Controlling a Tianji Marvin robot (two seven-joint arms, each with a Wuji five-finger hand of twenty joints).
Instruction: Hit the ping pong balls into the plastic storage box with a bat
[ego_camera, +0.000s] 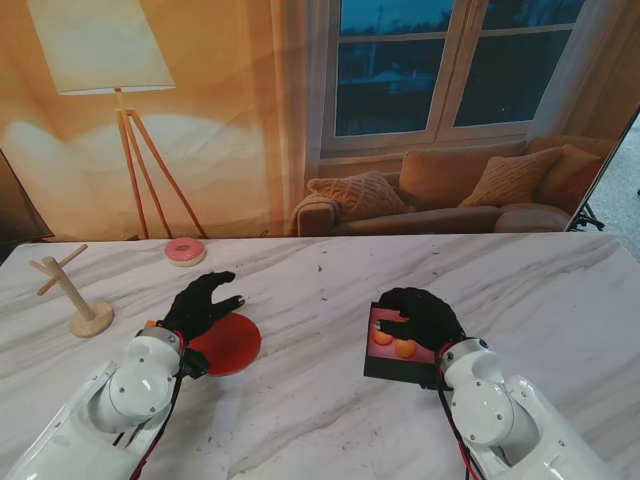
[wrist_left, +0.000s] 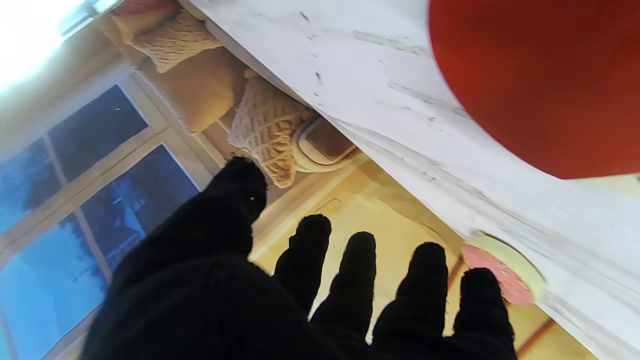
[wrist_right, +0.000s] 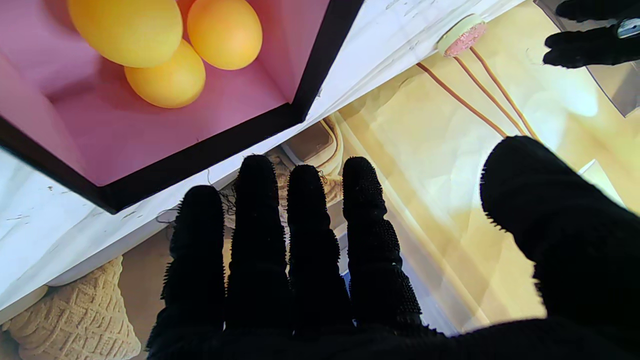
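On the marble counter the left hand hovered with its fingers spread and nothing in them, above the far left edge of the red bat. The bat's round red blade and, left of the wrist, the orange end of its handle showed, the blade lying flat on the counter just right of the left forearm; the rest of the handle was hidden under the hand and wrist, and the bat's long axis ran roughly left to right. In the left wrist view the blade filled one corner, clear of the fingertips.

The plastic storage box, black outside and pink inside, sat right of centre, its open top facing up. The right hand was held over its far right part, fingers straight and close together, thumb apart, gripping nothing. Two ping pong balls showed orange inside it from the stand; the right wrist view showed three clustered together on the pink floor.

A pink doughnut lay near the counter's far edge on the left, and a wooden peg stand stood upright farther left.
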